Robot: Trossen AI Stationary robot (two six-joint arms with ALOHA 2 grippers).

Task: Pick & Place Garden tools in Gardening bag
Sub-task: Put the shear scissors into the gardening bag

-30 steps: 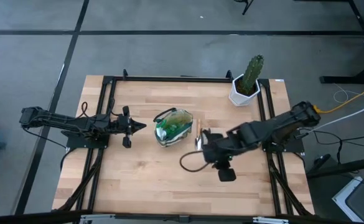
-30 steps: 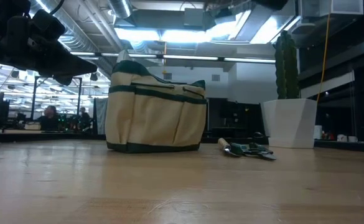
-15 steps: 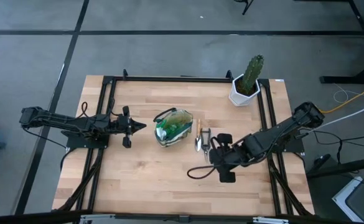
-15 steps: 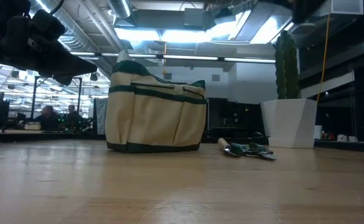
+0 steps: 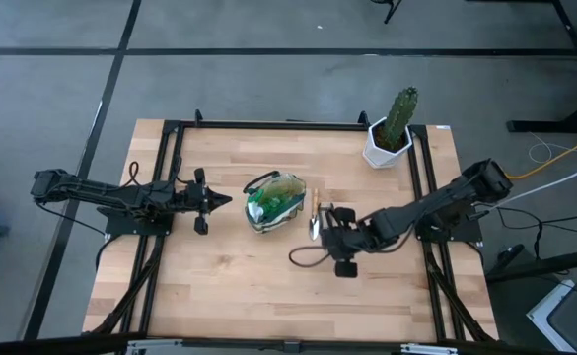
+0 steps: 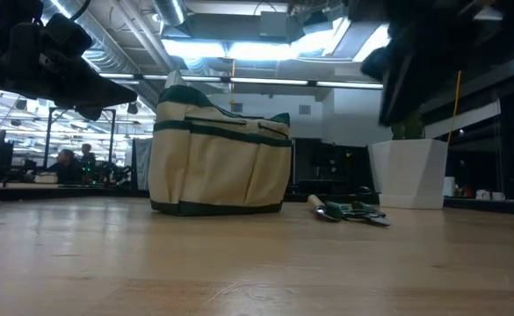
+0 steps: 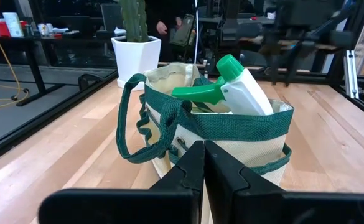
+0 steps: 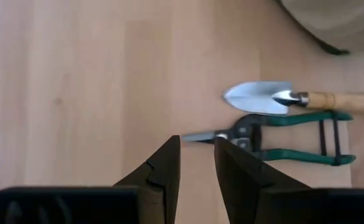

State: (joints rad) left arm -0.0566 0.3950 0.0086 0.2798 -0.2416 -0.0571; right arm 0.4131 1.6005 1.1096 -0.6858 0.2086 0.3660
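Two tools, steel trowel with wooden handle (image 8: 300, 98) and green-handled pruners (image 8: 281, 140), lie mid-tabletop; right gripper (image 8: 196, 163), jaws narrowly parted, should widen, centre over pruners

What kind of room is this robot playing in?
Probably a robotics lab or workshop. The wooden table sits in a black metal frame with two robot arms, exposed ducts and strip lights run overhead, and more workbenches with people stand behind.

A wooden-handled trowel (image 8: 294, 98) and green-handled shears (image 8: 275, 143) lie flat side by side near the upright beige gardening bag (image 5: 273, 200).
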